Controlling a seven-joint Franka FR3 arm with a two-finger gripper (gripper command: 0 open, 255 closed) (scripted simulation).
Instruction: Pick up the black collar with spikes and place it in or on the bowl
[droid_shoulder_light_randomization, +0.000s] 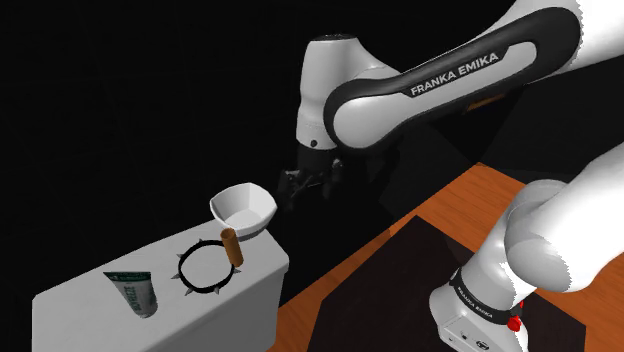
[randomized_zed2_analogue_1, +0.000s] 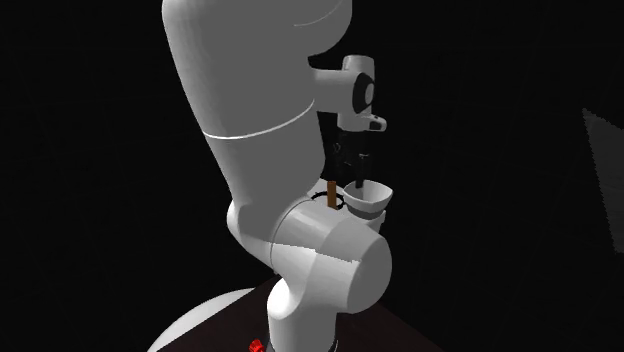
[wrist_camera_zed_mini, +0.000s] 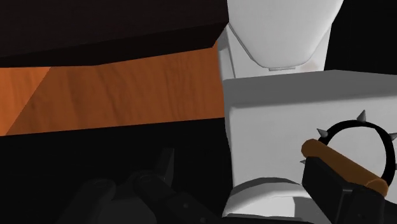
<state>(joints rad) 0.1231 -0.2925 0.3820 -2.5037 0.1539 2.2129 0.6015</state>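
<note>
The white arm (droid_shoulder_light_randomization: 440, 80) reaches across from the shoulder view's right and stops with its black gripper (droid_shoulder_light_randomization: 307, 186) hanging in the air, just to the right of a white bowl (droid_shoulder_light_randomization: 250, 222) and about level with it. The fingers (wrist_camera_zed_mini: 334, 194) stand spread apart with nothing between them, and they touch neither the bowl nor anything else.

The black collar with spikes (wrist_camera_zed_mini: 354, 123) lies flat on top of a white box-like surface (droid_shoulder_light_randomization: 70, 300) at the shoulder view's lower left. It sits near the middle of that top, its short spikes pointing outward all round the ring. A small brown cylinder (droid_shoulder_light_randomization: 232, 249) rests against the collar's right edge; I cannot tell whether it lies across the ring or leans on it. Just beyond the cylinder, at the far right corner of the surface, sits the bowl, upright and with nothing in it. On the other side of the collar, nearer the left end, lies a white tube with green print (droid_shoulder_light_randomization: 133, 292), a little apart from the ring.

The gripper is well clear of the collar, off past the surface's right edge and higher than it. Below and to the right there is an orange wooden floor (droid_shoulder_light_randomization: 330, 300) with a dark mat (droid_shoulder_light_randomization: 400, 270) on it. Behind everything is a black area.
</note>
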